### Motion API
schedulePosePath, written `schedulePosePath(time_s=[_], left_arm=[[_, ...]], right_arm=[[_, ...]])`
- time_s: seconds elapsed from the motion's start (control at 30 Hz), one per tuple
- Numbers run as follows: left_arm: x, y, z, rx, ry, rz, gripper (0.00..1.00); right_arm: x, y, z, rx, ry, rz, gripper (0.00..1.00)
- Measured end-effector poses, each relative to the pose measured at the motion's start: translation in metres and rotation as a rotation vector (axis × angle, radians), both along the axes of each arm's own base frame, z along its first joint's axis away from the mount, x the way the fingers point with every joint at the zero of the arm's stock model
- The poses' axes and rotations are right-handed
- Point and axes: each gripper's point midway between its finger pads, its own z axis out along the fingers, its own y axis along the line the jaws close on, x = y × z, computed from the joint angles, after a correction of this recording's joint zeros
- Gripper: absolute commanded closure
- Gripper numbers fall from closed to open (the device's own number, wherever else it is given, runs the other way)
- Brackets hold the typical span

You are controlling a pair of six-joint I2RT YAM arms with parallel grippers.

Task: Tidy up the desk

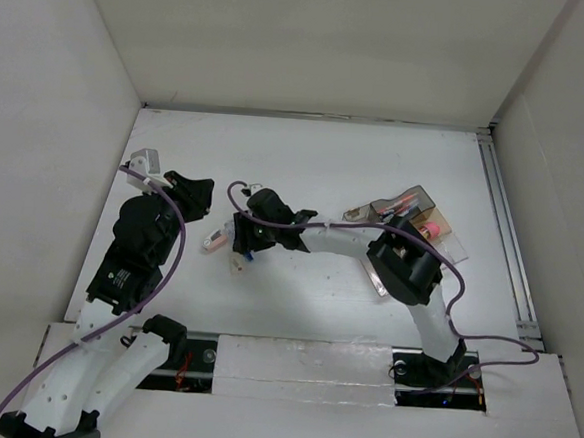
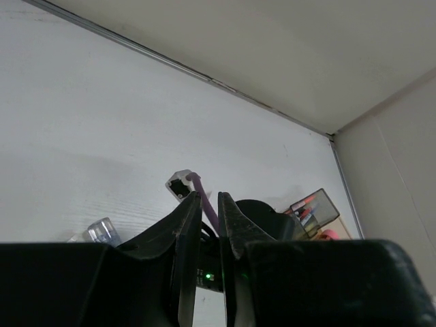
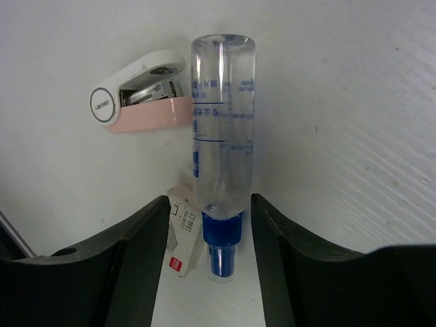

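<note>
Right tool (image 3: 210, 203): released, with its two fingers standing apart on either side of a clear bottle (image 3: 223, 122), down at the neck end. Neither finger seems to press on it (the right-hand one is very close).
Clear bottle: lying flat, its blue cap (image 3: 221, 235) pointing back toward the wrist. Blue print and scale marks run along the barrel.
Neighbours: a pink-and-white stapler (image 3: 139, 92) lies against the bottle's far half. A small white-and-red box (image 3: 182, 235) is tucked beside the cap, between the bottle and the other finger.
Left tool (image 2: 210, 204): slightly open and empty, held above the white top, off to the left of its partner.
Surface (image 1: 356, 163): it lies under everything, flat and white, boxed in by white walls (image 1: 49, 112). A metal rail (image 1: 502, 224) runs along its right edge in the overhead view.
Tray (image 1: 414, 206): clear plastic, over toward that rail, with what look like pens in it.
How the surface will behave: I'd judge it stiff, smooth and a bit slick. It is nothing to grip, and a round bottle may roll or skid on it.
Where to take hold: across the bottle's barrel just above the cap. The bottle looks light, rigid and slippery, and the little box could get pinched along with it.
</note>
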Motion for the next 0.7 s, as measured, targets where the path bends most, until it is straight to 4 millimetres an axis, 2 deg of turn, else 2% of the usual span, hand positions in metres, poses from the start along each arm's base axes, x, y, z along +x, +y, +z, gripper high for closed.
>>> schedulePosePath(time_s=[0.13, 0.17, 0.23, 0.27, 0.3, 0.37, 0.47, 0.6, 0.7], left_arm=[[0.0, -0.002, 0.0, 0.003, 0.001, -0.013, 0.88], [-0.001, -0.003, 0.0, 0.003, 0.0, -0.016, 0.88], [-0.001, -0.003, 0.0, 0.004, -0.002, -0.021, 0.88], [-0.001, -0.003, 0.0, 0.005, -0.003, -0.021, 0.88], [-0.001, -0.003, 0.0, 0.006, -0.003, -0.021, 0.88], [-0.001, -0.004, 0.001, 0.007, -0.004, -0.025, 0.88], [-0.002, -0.004, 0.001, 0.009, -0.008, -0.03, 0.88], [-0.002, -0.007, 0.002, 0.013, -0.01, -0.044, 0.88], [-0.003, -0.008, 0.002, 0.016, -0.012, -0.053, 0.88]], right_arm=[[0.002, 0.006, -0.006, -0.012, -0.005, 0.001, 0.47], [0.003, 0.006, -0.007, -0.018, -0.006, -0.004, 0.53], [0.008, 0.009, -0.009, -0.025, -0.011, -0.012, 0.59], [0.011, 0.01, -0.009, -0.026, -0.015, -0.018, 0.7], [0.013, 0.011, -0.01, -0.026, -0.018, -0.022, 0.75], [0.016, 0.011, -0.009, -0.027, -0.026, -0.035, 0.82], [0.019, 0.009, -0.009, -0.032, -0.037, -0.052, 0.85], [0.016, -0.011, 0.002, -0.049, -0.053, -0.08, 0.86], [0.012, -0.044, 0.037, -0.04, -0.082, -0.112, 0.86]])
